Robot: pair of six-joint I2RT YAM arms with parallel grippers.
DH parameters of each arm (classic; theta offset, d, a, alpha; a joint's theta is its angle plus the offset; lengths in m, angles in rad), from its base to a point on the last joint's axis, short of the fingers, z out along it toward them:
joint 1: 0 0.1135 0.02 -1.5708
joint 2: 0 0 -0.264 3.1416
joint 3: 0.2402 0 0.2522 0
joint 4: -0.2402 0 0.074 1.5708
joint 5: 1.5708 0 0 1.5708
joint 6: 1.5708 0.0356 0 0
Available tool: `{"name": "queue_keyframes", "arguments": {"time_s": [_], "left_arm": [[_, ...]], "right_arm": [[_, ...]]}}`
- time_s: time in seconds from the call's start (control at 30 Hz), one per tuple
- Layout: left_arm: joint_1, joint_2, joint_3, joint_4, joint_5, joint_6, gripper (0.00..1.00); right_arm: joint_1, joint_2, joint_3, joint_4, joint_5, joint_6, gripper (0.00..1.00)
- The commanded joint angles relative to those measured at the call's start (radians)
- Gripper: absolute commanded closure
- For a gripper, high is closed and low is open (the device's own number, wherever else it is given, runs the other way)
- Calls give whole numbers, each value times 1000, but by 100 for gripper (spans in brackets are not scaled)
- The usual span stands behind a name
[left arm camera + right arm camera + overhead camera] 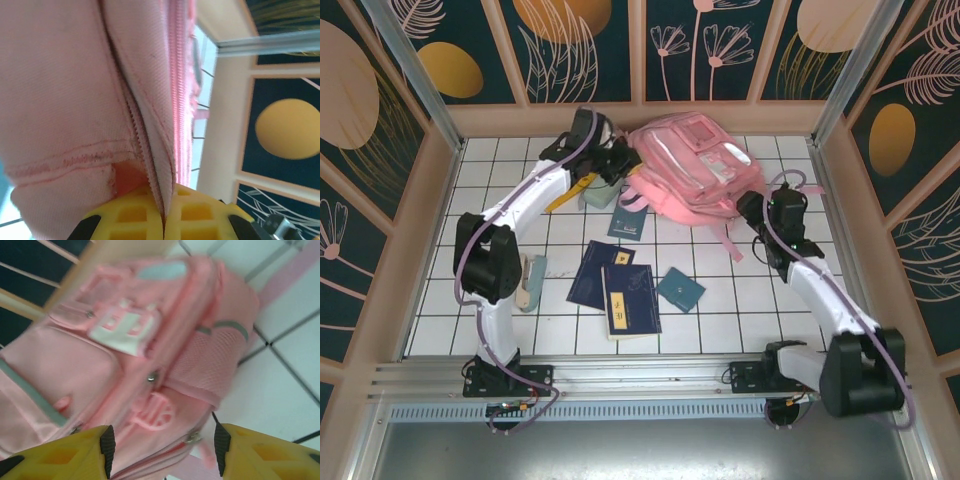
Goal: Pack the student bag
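**Ana:** What has the left claw (163, 222) got?

**Ben:** Its yellow tips are pressed together on a fold of pink fabric, right beside the zipper (178, 75) of the student bag (65, 100). It's a tight pinch, with nothing else in it.

**Ana:** And the right claw (163, 445)?

**Ben:** It's spread wide, with the bag's side pocket showing between its fingers. It has hold of nothing that I can see.

**Ana:** Where does the bag lie?

**Ben:** At the far middle of the desk (740, 320), front pockets up, between the two arms. The blue books (620, 285) lie nearer, apart from it.

**Ana:** How will it handle?

**Ben:** Soft and floppy, I'd judge. It's light while unpacked, and the shell will sag if lifted by one point. The glossy panels look slippery and the clear pockets would crease. The stitched seams, the zipper tape or the straps (725, 238) look like the safest holds. One claw should hold the mouth apart while the other feeds things in.
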Motion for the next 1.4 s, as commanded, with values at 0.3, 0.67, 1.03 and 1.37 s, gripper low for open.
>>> {"name": "queue_keyframes", "arguments": {"time_s": [0.3,0.67,1.03,1.37], "left_arm": [[-209,269,468,-147,6,119,100],[-184,65,-135,155,-52,212,62],[-66,-376,-551,320,-251,242,2],[51,-591,-777,432,-71,242,2]], "right_arm": [[120,-208,88,-209,211,-220,43],[121,-104,150,-232,-54,-367,37],[239,145,249,-294,-63,-593,37],[311,446,410,-400,-100,-656,43]]}}
